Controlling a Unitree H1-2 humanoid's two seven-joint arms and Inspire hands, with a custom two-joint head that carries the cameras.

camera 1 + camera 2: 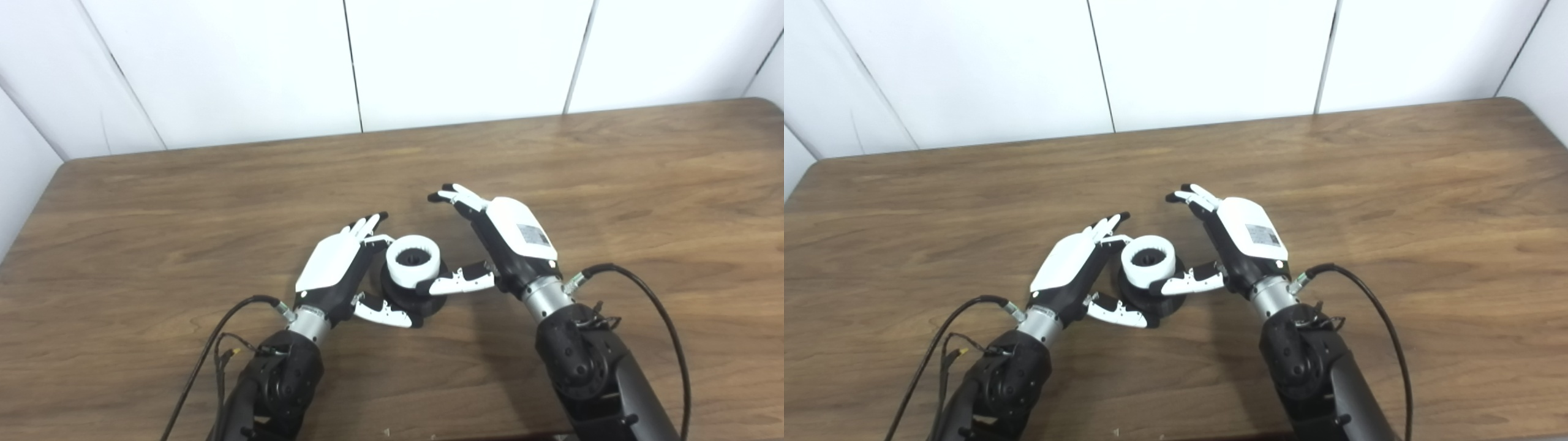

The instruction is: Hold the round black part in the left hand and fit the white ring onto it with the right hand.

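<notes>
White wall panels close the top of the frame, and below them a brown wooden table (612, 184) fills the rest, its far edge running across the upper third and its left corner rounding off at upper left. Bare wood lies open to the right, left and beyond the hands. Just below frame centre sits the round black part (409, 298) on the table, with the white ring (413, 259) seated on top of it, its dark toothed bore facing up. The left hand (337, 269) cups the black part from the left, fingers spread behind it and thumb against its near side, not clamped. The right hand (502, 239) is spread open to the right, thumb tip at the ring's side, fingers raised clear beyond it. Black cables trail from both wrists toward the bottom edge.
</notes>
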